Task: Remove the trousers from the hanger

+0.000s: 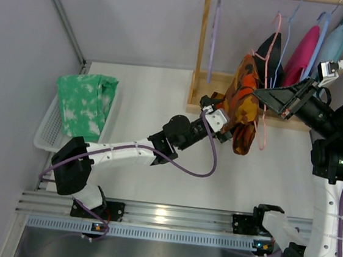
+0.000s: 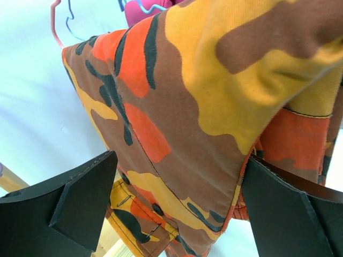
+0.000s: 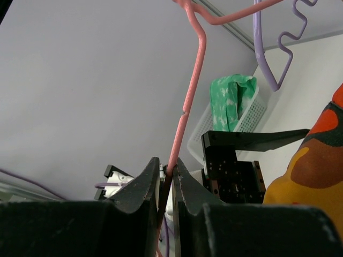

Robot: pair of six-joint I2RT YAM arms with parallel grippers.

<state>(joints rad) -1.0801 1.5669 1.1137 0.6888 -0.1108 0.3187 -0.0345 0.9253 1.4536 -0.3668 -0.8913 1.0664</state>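
The trousers [image 1: 245, 103] are orange, brown and yellow camouflage. They hang over a pink wire hanger [image 1: 264, 123] near the wooden rack. My left gripper [image 1: 221, 111] is open at their lower left side. In the left wrist view its black fingers [image 2: 80, 198] stand wide apart, with the trousers' cloth [image 2: 182, 107] hanging between and just beyond them. My right gripper [image 1: 260, 93] is shut on the pink hanger. The right wrist view shows the hanger wire [image 3: 187, 107] pinched between the jaws of the right gripper [image 3: 167, 172].
A wooden clothes rack [image 1: 201, 46] stands at the back with a bare purple hanger [image 1: 214, 35] and black, pink and light-blue garments [image 1: 302, 56] on hangers. A white basket [image 1: 47, 129] holding green cloth [image 1: 86, 108] sits at the left. A metal rail [image 1: 162, 216] runs along the front.
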